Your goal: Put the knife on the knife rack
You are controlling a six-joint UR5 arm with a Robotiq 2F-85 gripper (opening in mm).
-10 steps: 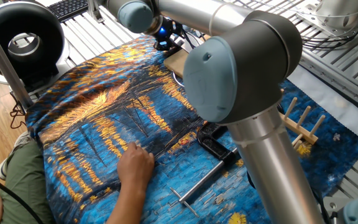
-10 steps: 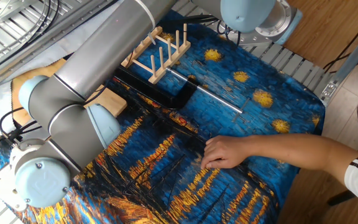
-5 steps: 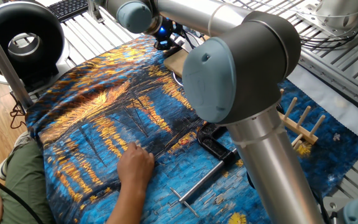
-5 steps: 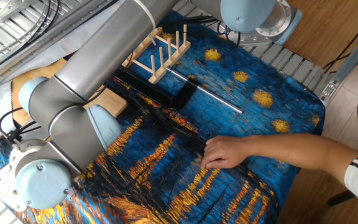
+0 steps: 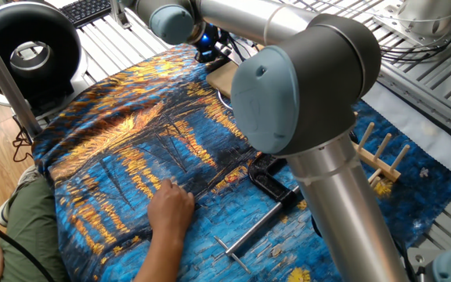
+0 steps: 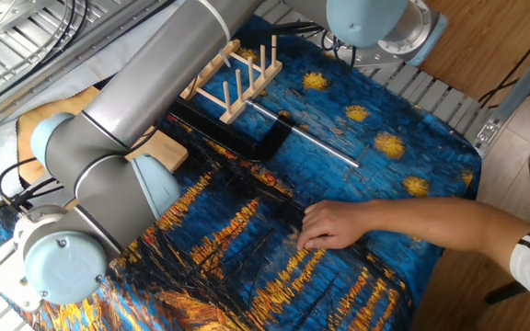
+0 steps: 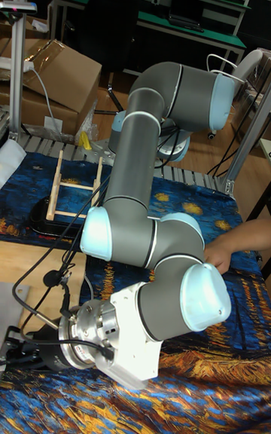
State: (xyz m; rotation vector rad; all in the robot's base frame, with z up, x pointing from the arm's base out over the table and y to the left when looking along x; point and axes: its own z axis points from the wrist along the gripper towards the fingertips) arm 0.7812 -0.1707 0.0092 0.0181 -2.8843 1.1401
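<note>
No real change vs. the earlier frames: the arm's elbow drifts a hair in both table views, nothing else shifts.

Gripper [image 5: 212, 48] sits at the far end of the cloth, over the cutting board [image 5: 221, 76]. Its jaws are dark and part-hidden, so I cannot tell if they're apart or together. Knife shows in the tall view, its grey blade at the gripper over the board. Knife rack [image 6: 237, 78] stands upright at the opposite end, pegs free, with a black clamp [image 6: 247, 138] and its steel rod [image 6: 311, 142] just beside it.

Judgement: step in hand is acquiring the knife. Confirm grip on the handle before lifting, carry the blade edge-down and lower it between two peg rows, clear of the clamp.

Hazard: a person's hand [image 6: 329, 225] rests on the cloth [image 5: 116, 141] mid-table, in the likely transit path. Cloth is patterned and slightly rumpled. Room: workshop with benches, boxes and cables.
</note>
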